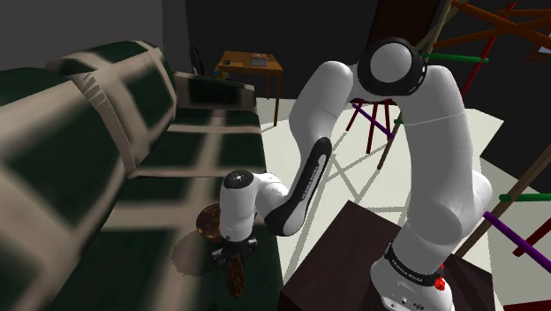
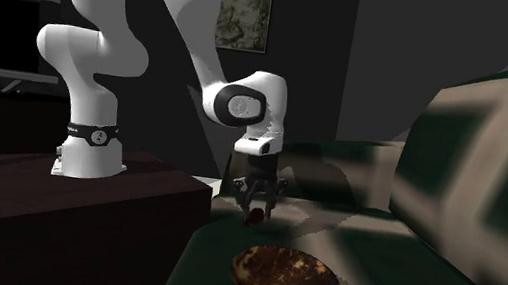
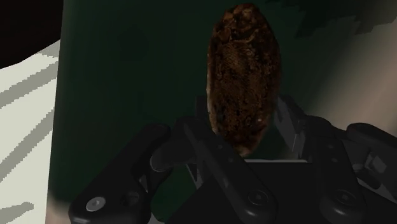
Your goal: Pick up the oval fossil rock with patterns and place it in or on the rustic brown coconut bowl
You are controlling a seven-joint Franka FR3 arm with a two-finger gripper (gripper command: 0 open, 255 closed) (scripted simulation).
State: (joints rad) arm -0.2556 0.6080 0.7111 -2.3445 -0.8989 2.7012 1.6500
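The oval fossil rock (image 3: 243,70) is brown with a fine pitted pattern, and its lower end sits clasped between my black fingers (image 3: 207,143). My gripper (image 1: 231,254) hangs shut on the rock (image 1: 237,279) a little above the dark green sofa seat (image 1: 168,265), near the seat's front edge. The brown coconut bowl (image 2: 284,282) rests on the seat, apart from the gripper (image 2: 257,199) and the rock (image 2: 254,215). In the shoulder view the bowl (image 1: 208,223) lies just behind the hand, partly hidden by it.
The green and beige sofa backrest (image 1: 79,115) rises along the shoulder view's left. My dark brown stand (image 1: 353,256) is beside the seat edge. A wooden table (image 1: 250,64), a purple-legged stool (image 1: 375,115) and a frame of coloured bars (image 1: 521,212) stand on the pale floor.
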